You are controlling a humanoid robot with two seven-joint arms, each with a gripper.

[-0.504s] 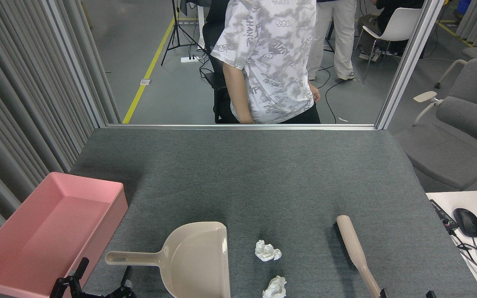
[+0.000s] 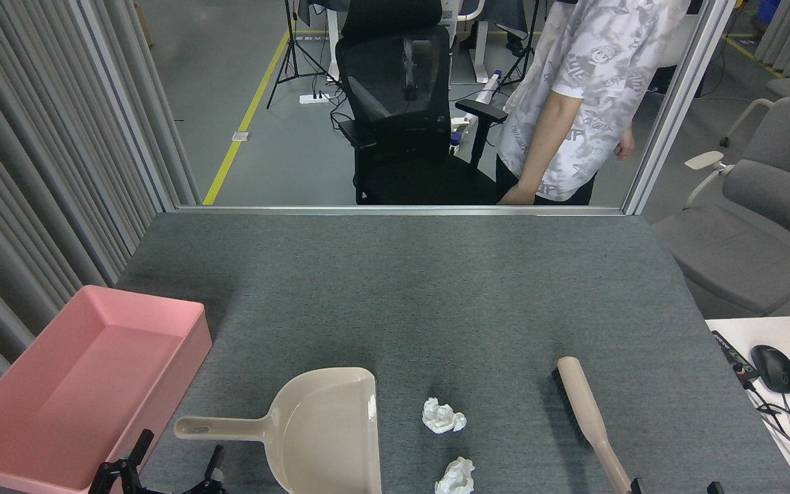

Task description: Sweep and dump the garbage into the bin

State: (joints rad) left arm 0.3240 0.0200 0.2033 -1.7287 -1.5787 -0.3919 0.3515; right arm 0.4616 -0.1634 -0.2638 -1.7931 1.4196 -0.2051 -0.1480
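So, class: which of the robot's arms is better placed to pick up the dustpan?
The left. The left gripper sits just below the dustpan handle; the right gripper is beside the brush.

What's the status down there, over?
Left end effector open near beige plastic dustpan, empty. Right end effector barely in view. Two crumpled white tissue balls unswept between dustpan and beige brush. Pink plastic tray empty.

table's [image 2: 402,288] far half open, dustpan [image 2: 319,432] crowding tissues [image 2: 443,416]
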